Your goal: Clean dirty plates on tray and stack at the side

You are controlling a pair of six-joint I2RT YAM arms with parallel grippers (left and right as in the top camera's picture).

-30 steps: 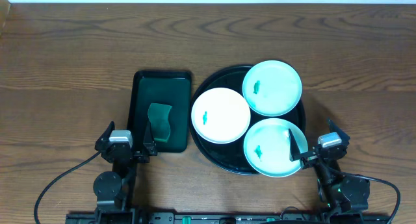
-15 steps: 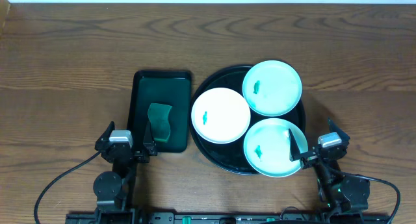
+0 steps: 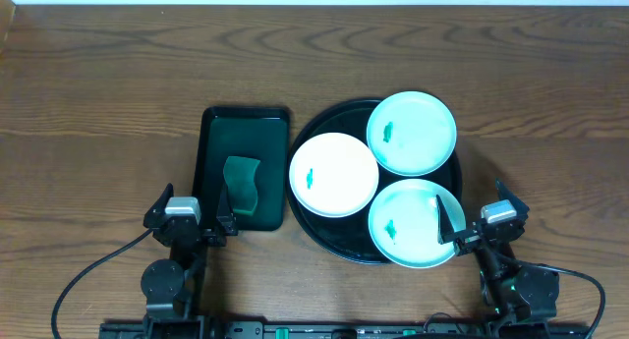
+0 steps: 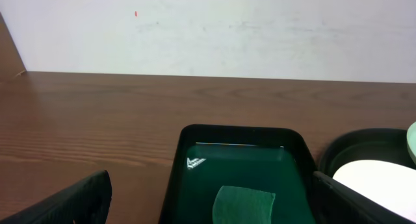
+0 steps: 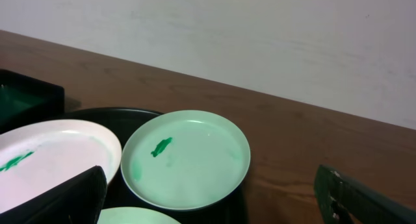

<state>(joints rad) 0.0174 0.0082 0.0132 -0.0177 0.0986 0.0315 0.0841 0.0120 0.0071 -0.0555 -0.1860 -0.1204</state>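
Left gripper and right gripper sit by the tabletop's near edge, both spread wide, holding nothing; three green-smeared plates lie on the black tray right of centre; green tray with sponge just left of it.

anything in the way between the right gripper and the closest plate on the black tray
Nothing visible stands between them. The open right gripper sits right beside the nearest plate on the tray, and in the overhead view one finger overlaps the plate's rim.
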